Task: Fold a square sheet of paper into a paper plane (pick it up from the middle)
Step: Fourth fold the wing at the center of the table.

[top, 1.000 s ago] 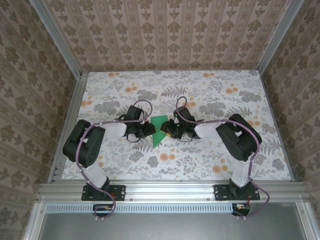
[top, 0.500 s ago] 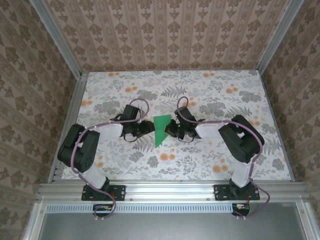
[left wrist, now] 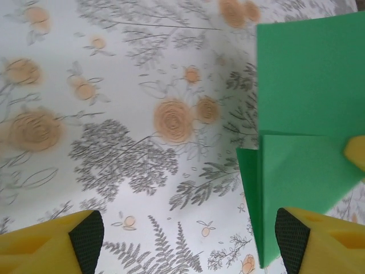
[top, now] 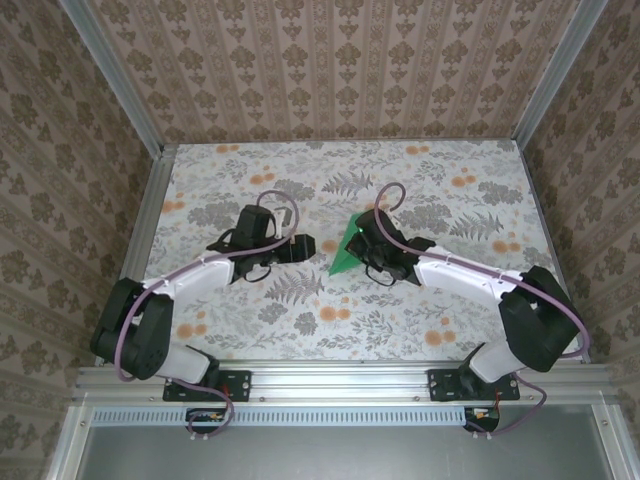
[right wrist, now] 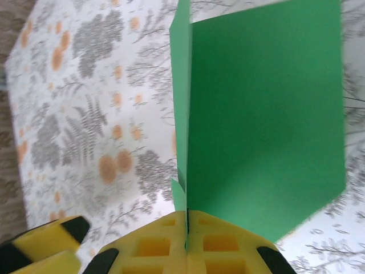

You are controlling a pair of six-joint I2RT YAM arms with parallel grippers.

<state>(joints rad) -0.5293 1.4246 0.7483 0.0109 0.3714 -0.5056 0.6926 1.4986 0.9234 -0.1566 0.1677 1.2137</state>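
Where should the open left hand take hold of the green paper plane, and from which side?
Probably the free folded edge facing the left hand, coming in from the left. The right hand is shut on the paper plane at its opposite edge, holding it raised, so that side is taken. Pinch across the flat, stacked layers.

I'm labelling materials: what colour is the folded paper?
The paper plane is plain bright green, no print; it shows best in the right wrist view.

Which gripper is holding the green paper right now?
The right gripper: its jaws are shut on the lower edge of the paper plane. The left gripper stands with its jaws wide apart, clamping nothing.
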